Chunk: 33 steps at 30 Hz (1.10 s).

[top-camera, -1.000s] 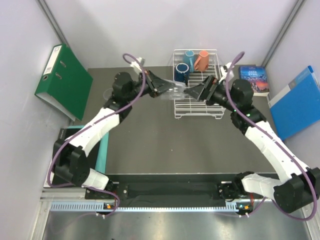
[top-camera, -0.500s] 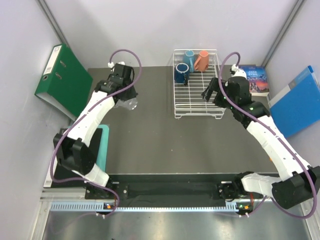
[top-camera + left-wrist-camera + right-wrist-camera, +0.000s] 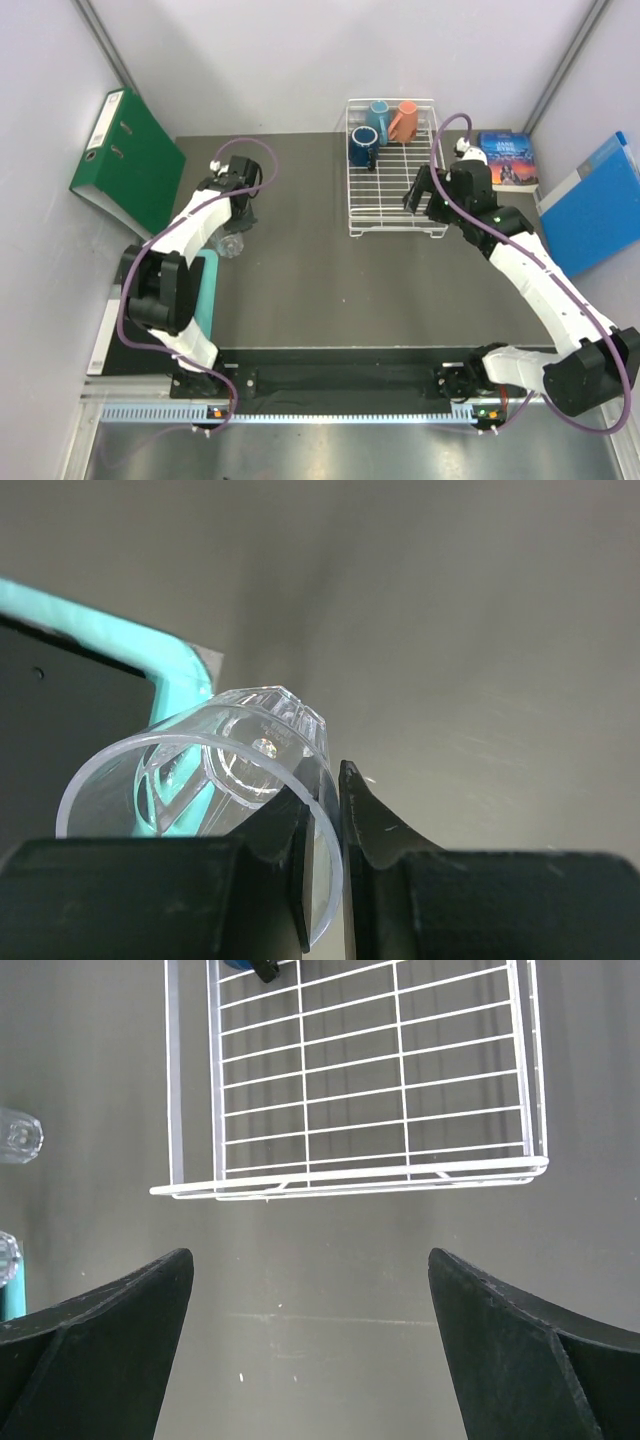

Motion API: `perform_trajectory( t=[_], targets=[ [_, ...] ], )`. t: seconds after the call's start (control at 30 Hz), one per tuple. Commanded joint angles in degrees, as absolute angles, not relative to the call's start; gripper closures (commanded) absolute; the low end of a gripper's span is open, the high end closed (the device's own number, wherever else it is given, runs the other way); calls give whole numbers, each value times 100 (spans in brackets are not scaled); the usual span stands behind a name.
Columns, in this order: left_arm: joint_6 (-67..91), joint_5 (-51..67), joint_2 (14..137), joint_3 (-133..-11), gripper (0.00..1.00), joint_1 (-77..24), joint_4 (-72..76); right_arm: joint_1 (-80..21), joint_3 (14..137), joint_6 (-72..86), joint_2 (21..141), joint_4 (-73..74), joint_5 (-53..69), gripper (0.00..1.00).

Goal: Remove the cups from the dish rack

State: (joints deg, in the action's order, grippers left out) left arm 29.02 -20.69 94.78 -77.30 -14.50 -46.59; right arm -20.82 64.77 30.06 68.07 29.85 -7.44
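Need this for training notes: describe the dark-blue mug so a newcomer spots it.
Toward the far side of the dark table lies a white wire dish rack. At its far end, the dark-blue mug is leftmost and nearest, in front of the light-blue mug and orange mug.

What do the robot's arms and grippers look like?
The left arm and right arm have white shells with black joints. Each carries a looping purple cable. The left gripper and right gripper have black, wedge-shaped fingers.
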Motion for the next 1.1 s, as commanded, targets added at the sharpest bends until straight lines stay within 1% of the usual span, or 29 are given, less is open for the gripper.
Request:
perform_trajectory(
  t=[0.0,0.2,0.53,0.93,1.03,1.07],
  targets=[
    [2900,-2180,9659,-7401,100,-1100,-3948,-2092,6504,2971,6873,2777,-642,0],
    [2883,-2101,10045,-7338,100,-949,-3350,-2101,6539,2909,7005,2760,-554,0],
    [2848,-2048,10582,-7708,100,-809,-3138,-2153,6679,2857,7242,2812,-492,0],
    [3041,-1811,11153,-8244,100,-501,-3489,-2153,6706,2839,7383,2804,-501,0],
    [3085,-1705,11057,-8174,83,-501,-3481,-2153,6724,2839,7409,2812,-484,0],
    [3094,-1688,10952,-8122,75,-501,-3472,-2153,6732,2839,7435,2804,-483,0]
  ],
)
